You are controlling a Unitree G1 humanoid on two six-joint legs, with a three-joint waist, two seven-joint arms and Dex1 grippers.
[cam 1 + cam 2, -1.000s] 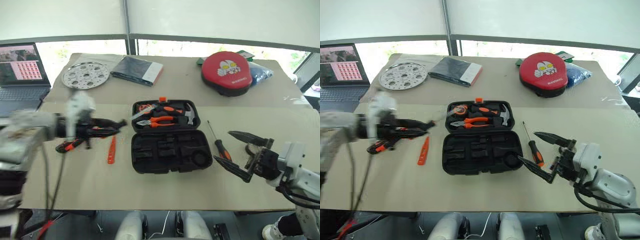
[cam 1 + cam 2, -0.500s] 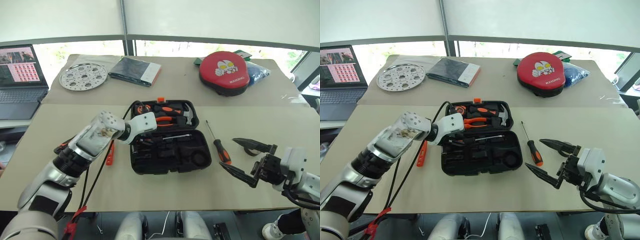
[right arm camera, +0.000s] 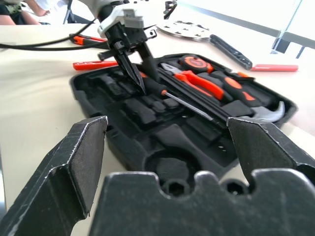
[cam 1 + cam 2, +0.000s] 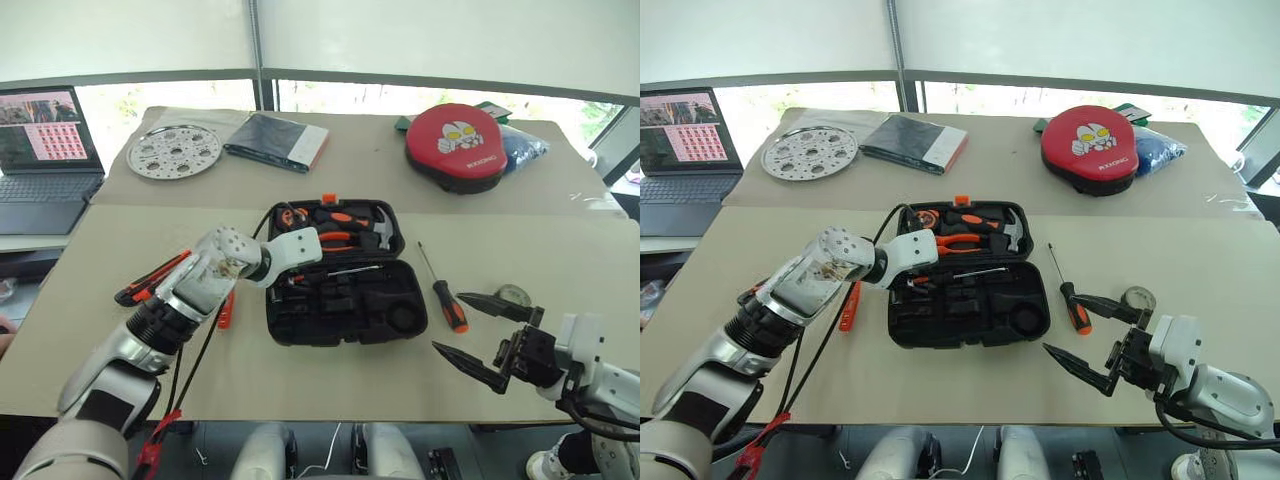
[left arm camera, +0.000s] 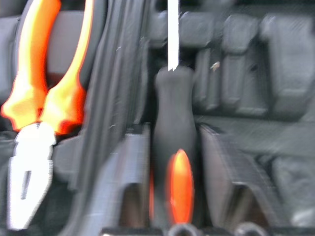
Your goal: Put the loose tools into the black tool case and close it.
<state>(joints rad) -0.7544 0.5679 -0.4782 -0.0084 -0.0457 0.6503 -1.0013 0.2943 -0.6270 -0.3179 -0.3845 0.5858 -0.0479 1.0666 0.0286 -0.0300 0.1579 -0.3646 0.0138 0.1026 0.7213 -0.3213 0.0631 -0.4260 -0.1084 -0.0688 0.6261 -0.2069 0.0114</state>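
Your left pincer [image 3: 132,64] sits over the near half of the black tool case [image 4: 345,310], its fingers parted a little astride the handle of a screwdriver [image 3: 162,91] that lies in the case with its shaft pointing right, along the hinge; whether they grip it or have let go, you cannot tell. Your right pincer [image 4: 478,335] hangs spread wide and empty above the table [image 4: 320,380], near a second screwdriver [image 4: 444,298] and the small grey tape roll [image 4: 514,295]. The utility knife [image 4: 150,280] and the slim tester pen [image 4: 226,308] lie on the table left of the case.

These tools should be light and rigid; the steel shafts look slick, so take each screwdriver across its thick handle. The pen is thin and flat to the table; pinch it at mid-length. The case is open and stiff moulded plastic; I judge the lid wants a push near its orange latch [image 4: 326,198].
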